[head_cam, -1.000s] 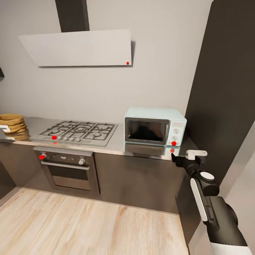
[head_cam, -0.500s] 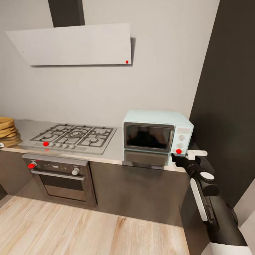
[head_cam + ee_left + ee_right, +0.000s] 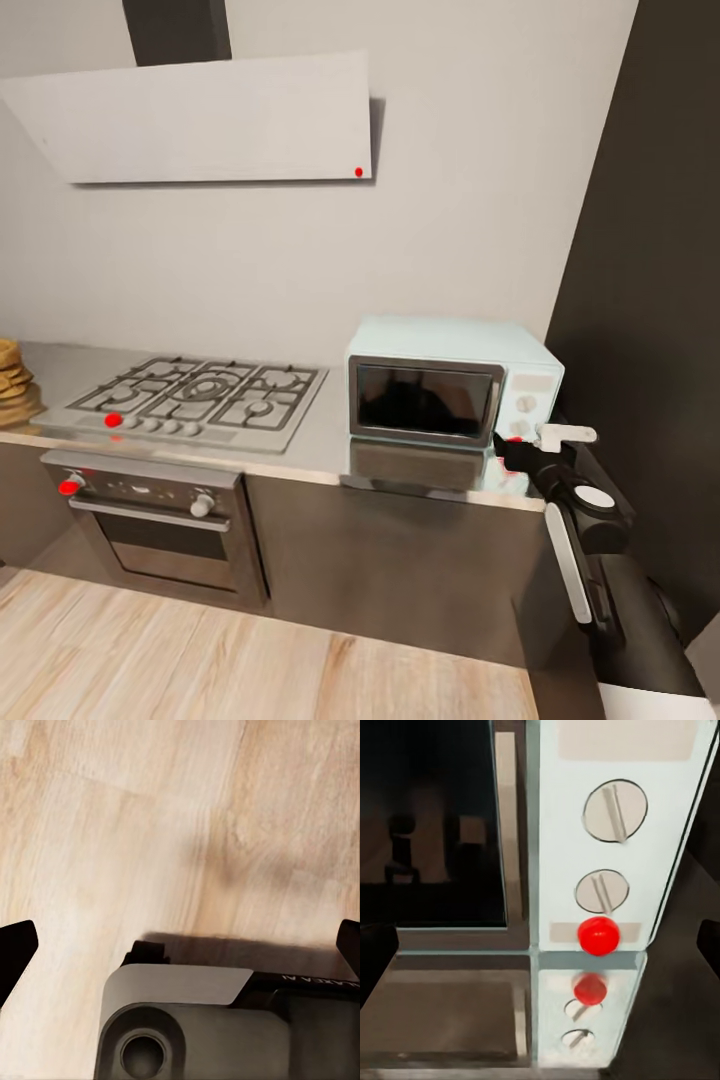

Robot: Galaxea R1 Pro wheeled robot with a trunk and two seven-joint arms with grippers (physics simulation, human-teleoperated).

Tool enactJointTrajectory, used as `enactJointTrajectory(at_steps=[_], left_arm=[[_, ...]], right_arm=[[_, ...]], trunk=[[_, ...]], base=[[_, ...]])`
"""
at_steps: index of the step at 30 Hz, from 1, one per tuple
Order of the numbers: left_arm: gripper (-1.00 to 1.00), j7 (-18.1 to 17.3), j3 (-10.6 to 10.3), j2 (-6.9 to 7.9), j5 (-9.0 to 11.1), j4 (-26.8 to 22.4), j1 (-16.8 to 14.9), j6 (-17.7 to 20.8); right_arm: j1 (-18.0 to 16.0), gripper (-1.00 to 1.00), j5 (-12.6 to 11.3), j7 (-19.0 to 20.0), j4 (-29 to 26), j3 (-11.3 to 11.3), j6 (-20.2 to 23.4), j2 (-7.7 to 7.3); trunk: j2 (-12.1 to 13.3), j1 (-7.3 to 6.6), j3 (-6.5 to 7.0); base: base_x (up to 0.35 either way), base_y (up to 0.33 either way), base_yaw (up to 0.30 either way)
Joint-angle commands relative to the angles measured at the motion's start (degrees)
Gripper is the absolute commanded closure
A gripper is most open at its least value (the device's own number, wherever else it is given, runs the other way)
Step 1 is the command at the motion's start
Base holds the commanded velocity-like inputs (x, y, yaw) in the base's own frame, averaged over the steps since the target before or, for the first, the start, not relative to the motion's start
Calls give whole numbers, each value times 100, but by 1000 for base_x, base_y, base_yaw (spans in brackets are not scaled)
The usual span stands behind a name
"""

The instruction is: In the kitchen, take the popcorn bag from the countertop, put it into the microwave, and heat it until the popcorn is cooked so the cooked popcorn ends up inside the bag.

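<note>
The pale mint-blue microwave [image 3: 440, 385] stands with its dark glass door shut on the grey countertop [image 3: 320, 440], at its right end. My right gripper [image 3: 515, 448] hovers just before the microwave's lower right corner, open and empty. In the right wrist view the white knob panel [image 3: 611, 832] with two knobs and a red indicator dot [image 3: 598, 936] is close ahead, between the spread fingertips [image 3: 375, 960]. My left gripper [image 3: 180, 949] is open over the wooden floor [image 3: 150, 817], above the robot's base [image 3: 187, 1027]. The popcorn bag is out of view.
A gas hob [image 3: 190, 395] lies left of the microwave, above a built-in oven [image 3: 150, 525]. A stack of flat tan rounds [image 3: 12, 385] sits at the counter's far left. A white hood [image 3: 200, 120] hangs overhead. A tall dark cabinet [image 3: 650, 300] rises just right of the microwave.
The camera has moved closer and to the right, so the hob and rounds slid left and the microwave looks larger. My right gripper now partly covers the microwave's red dot in the head view.
</note>
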Motion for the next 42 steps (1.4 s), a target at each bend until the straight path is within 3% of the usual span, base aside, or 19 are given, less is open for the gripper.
enactJointTrajectory(at_steps=[1, 18, 42], left_arm=[[-100, 2, 26, -3, 10, 4, -4, -18], [-100, 2, 2, -3, -6, 4, -4, -27], [-100, 0, 0, -3, -16, 4, -4, -27]], right_arm=[[-4, -100, -7, -19, -5, 9, 30, 0], [-5, -100, -5, -3, 0, 3, 38, -12], [-13, -100, 4, 5, 95, 6, 38, -12]], trunk=[[-4, 4, -6], [-4, 4, -6], [-4, 4, -6]], base=[[342, 0, 0], [181, -25, 0], [66, -2, 0]])
